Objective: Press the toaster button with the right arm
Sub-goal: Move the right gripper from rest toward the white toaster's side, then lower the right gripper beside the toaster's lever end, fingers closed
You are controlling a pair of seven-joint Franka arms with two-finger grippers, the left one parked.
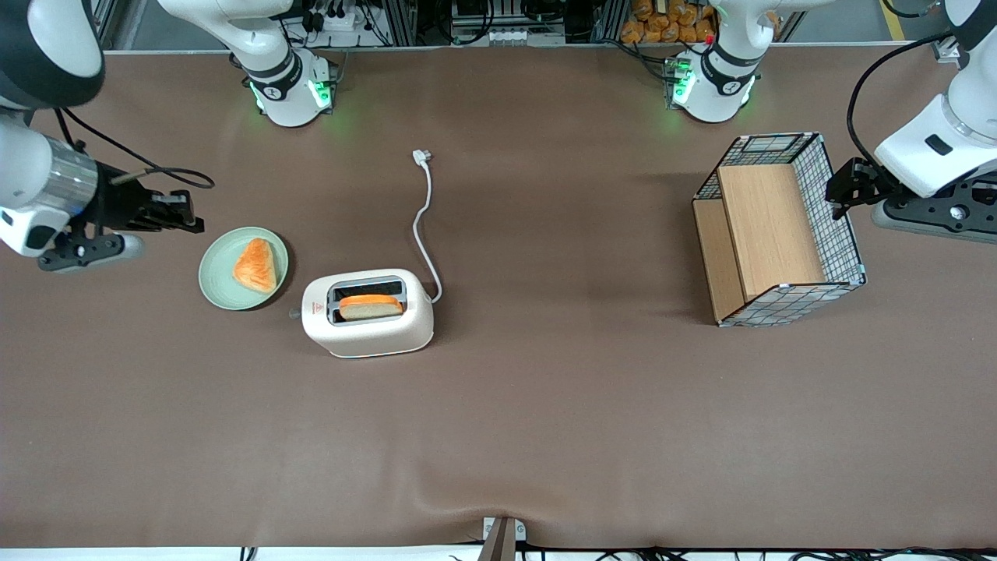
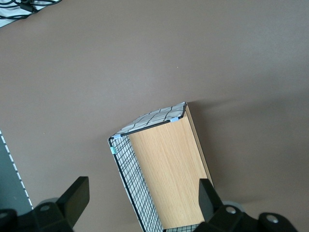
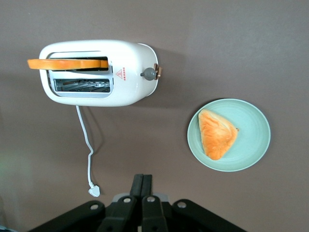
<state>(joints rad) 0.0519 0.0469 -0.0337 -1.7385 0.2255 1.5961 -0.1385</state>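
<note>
- The toaster (image 1: 368, 313) stands on the brown table (image 1: 545, 421), nearer the front camera than the white plug (image 1: 421, 157) of its cord (image 1: 424, 226).
- One slice of bread (image 1: 371, 306) sits in the slot nearer the front camera.
- The toaster button (image 3: 149, 73), a small grey knob, juts from the narrow end with the red mark, facing the green plate (image 1: 222, 287).
- That plate carries a triangular orange pastry (image 1: 255, 265).
- The right arm (image 1: 39, 187) hangs toward its own end of the table; its gripper (image 1: 187, 223), jaws pressed together, hovers just beside the plate, apart from the toaster.
- A wire basket (image 1: 837, 218) with wooden panels lies toward the parked arm's end.
</note>
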